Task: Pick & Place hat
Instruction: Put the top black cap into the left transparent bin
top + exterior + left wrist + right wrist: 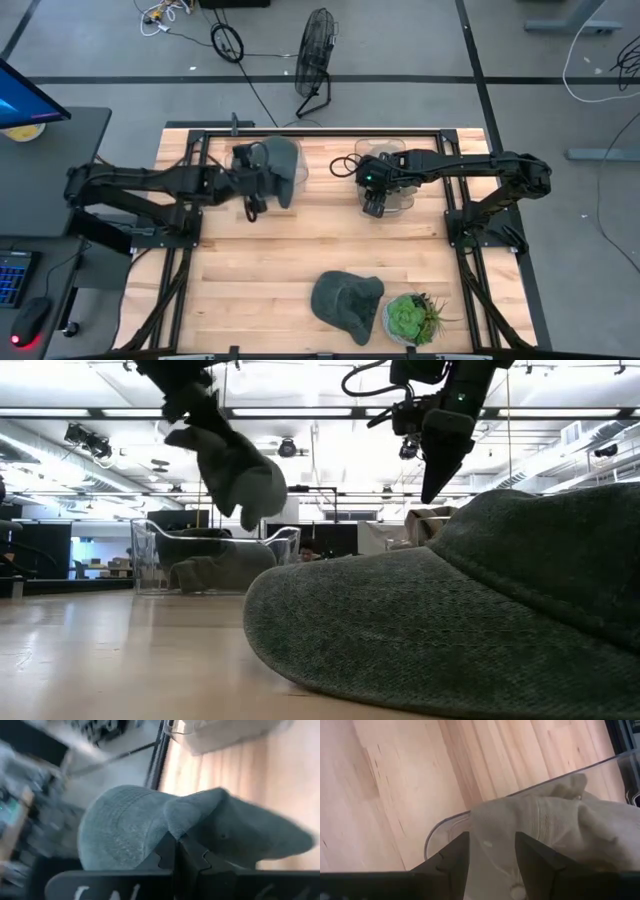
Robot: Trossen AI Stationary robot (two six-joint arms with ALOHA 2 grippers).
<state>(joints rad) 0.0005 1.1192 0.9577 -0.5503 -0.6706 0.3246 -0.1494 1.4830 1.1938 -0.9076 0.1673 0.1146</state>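
Note:
My left gripper (177, 851) is shut on a grey cap (282, 168), which hangs in the air (235, 470) over the clear bin (215, 555) at the table's far left. My right gripper (491, 855) is open and points down (432, 475) over a second clear bin (392, 180). A beige hat (555, 825) lies in that bin, and the fingers stand above it, apart from it. Another grey cap (345, 303) rests on its brim and crown at the near edge and fills the low view's foreground (470, 620). My left gripper pinches the grey cap between its two fingers where the crown meets the brim (187, 827), on a fold of the cloth. The fingers come from above, slanting. The cap is lifted clear and hangs slack below them (240, 480) over the bin.
A potted succulent (412, 318) stands beside the near grey cap. A grey cloth thing (205, 572) lies in the left bin. Bare wood lies in the table's middle (300, 240). A fan (316, 60) and cables are on the floor beyond the far edge.

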